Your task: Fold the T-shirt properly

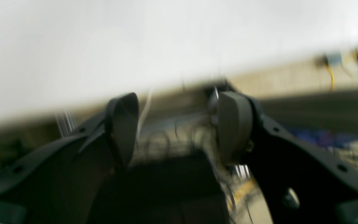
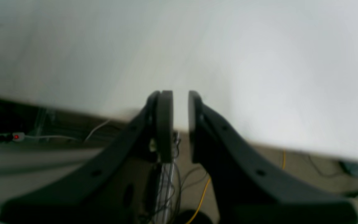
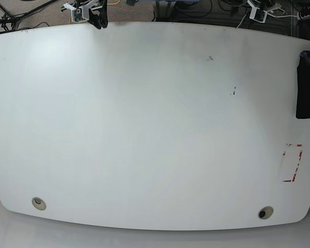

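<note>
The plain black fabric T-shirt (image 3: pixel 308 85) lies neatly folded at the right edge of the white worktop (image 3: pixel 144 119), while the left end effector (image 1: pixel 179 124) stands spread and the right end effector (image 2: pixel 180 124) narrowly parted, both empty; next, withdraw and leave it there.

White table (image 3: pixel 144 129): the surface fills most of the base view. Two round grommet holes sit near its front edge, one at the left (image 3: pixel 39 203) and one at the right (image 3: pixel 265 213). A red-outlined rectangular marking (image 3: pixel 292 163) lies near the right edge. Small dark specks (image 3: pixel 234 92) mark the surface. Cables (image 3: pixel 20 8) lie on the floor beyond the far edge.
</note>
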